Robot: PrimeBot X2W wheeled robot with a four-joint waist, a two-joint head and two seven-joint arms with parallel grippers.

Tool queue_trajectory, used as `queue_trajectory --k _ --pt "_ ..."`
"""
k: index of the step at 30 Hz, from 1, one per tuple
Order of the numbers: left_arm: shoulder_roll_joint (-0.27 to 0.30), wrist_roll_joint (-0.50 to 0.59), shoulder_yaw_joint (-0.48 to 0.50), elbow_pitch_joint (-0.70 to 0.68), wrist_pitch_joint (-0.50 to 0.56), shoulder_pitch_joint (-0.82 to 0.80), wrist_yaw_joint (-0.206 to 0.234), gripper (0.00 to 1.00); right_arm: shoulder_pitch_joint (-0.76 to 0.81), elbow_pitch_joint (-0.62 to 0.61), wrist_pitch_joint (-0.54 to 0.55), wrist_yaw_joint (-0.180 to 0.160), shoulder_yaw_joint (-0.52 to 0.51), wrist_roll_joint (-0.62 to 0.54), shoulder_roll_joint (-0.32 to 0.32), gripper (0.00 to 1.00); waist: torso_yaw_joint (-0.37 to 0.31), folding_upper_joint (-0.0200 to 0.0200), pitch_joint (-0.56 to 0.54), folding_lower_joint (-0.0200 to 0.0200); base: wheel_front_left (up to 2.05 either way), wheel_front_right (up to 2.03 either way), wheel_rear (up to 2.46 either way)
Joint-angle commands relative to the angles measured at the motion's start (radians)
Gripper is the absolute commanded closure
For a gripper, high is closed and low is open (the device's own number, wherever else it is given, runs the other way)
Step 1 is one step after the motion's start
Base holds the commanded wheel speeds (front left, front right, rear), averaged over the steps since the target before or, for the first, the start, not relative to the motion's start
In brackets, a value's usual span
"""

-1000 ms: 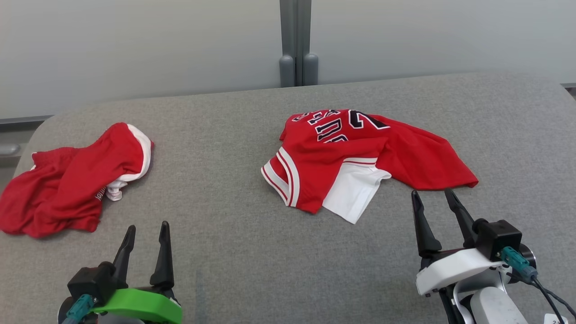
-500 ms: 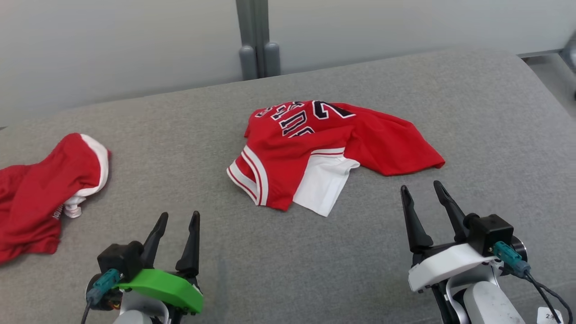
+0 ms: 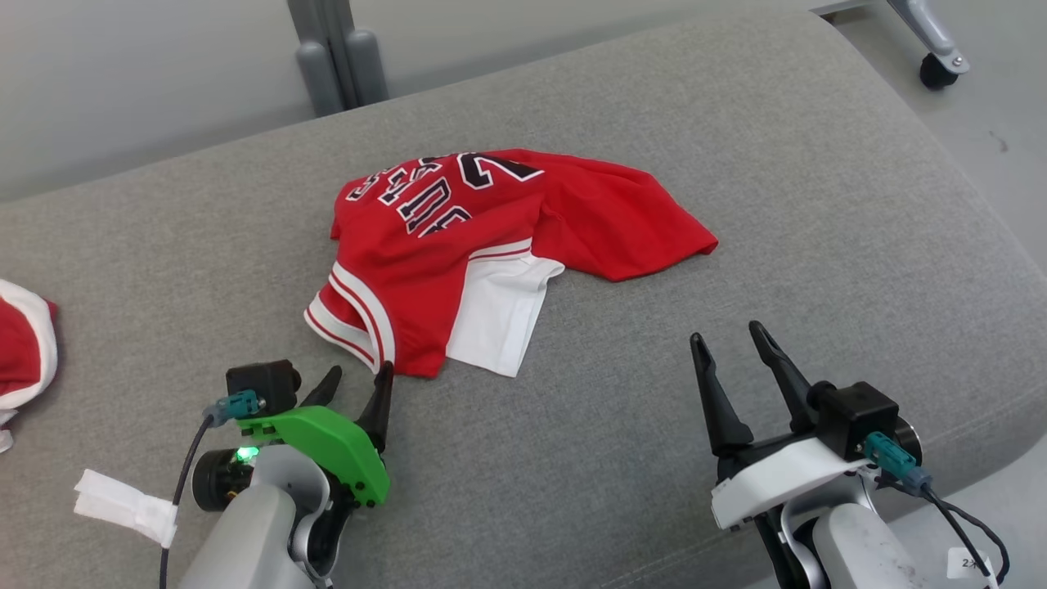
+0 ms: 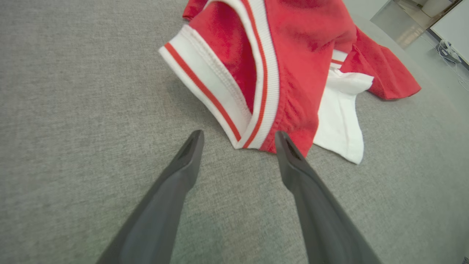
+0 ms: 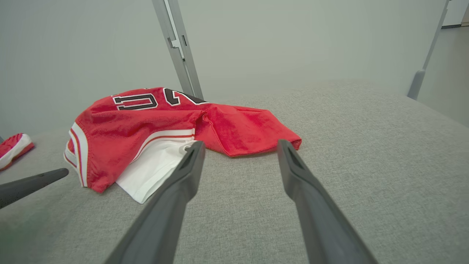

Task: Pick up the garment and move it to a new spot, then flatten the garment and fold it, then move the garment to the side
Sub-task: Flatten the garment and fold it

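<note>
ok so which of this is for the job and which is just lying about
For the job:
red jersey, crumpled
left gripper, open, by its striped corner
right gripper, open

Lying about:
second red garment, far left
grey post
caster wheel

Laboratory bay: pale partition panels [image 3: 123, 82], grey metal post [image 3: 334, 57] at 11 o'clock, black castor wheel [image 3: 935, 72] at 1 o'clock.

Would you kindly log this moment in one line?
stage: pre-grasp | left gripper: open, beside jersey hem | right gripper: open, empty | jersey: crumpled on grey surface
</note>
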Motion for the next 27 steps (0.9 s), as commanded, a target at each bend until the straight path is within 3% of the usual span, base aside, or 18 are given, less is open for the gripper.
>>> queue_trajectory --k 1,6,12,13,14,15,23,27 --pt "-0.003 -0.003 0.004 0.035 0.02 -0.034 0.019 0.0 -0.018 0.001 -0.006 0.0 0.009 0.006 -0.001 0.0 -0.033 0.0 0.041 0.0 0.0 0.0 0.0" --pt "-0.028 -0.037 0.022 0.139 0.066 -0.106 0.053 0.0 -0.027 0.005 -0.009 0.0 0.033 0.014 -0.001 0.0 -0.035 0.0 0.06 0.0 0.0 0.0 0.0" --pt "-0.047 -0.073 0.015 0.18 0.049 -0.155 0.011 0.0 -0.032 0.011 -0.012 0.0 0.034 0.016 -0.001 0.0 -0.029 0.0 0.068 0.0 0.0 0.0 0.0" --pt "-0.047 -0.075 0.011 0.184 0.044 -0.16 0.006 0.15 -0.033 0.011 -0.012 0.0 0.033 0.016 -0.001 0.0 -0.027 0.0 0.068 0.0 0.0 0.0 0.0" --pt "-0.046 -0.071 0.002 0.188 0.039 -0.167 0.002 0.93 -0.033 0.011 -0.012 0.0 0.032 0.015 -0.001 0.0 -0.025 0.0 0.068 0.0 0.0 0.0 0.0" --pt "-0.047 -0.069 -0.003 0.192 0.034 -0.17 -0.002 1.0 -0.033 0.012 -0.012 0.0 0.031 0.015 -0.001 0.0 -0.023 0.0 0.068 0.0 0.0 0.0 0.0" --pt "-0.031 -0.087 0.008 0.171 -0.045 -0.186 -0.008 1.0 -0.026 0.01 -0.012 0.0 0.017 0.012 -0.001 0.0 0.017 0.0 0.062 0.0 0.0 0.0 0.0" --pt "0.015 -0.069 0.02 0.127 -0.049 -0.194 0.027 1.0 -0.021 0.01 -0.012 0.0 0.014 0.01 -0.001 0.0 0.049 0.0 0.058 0.0 0.0 0.0 0.0"
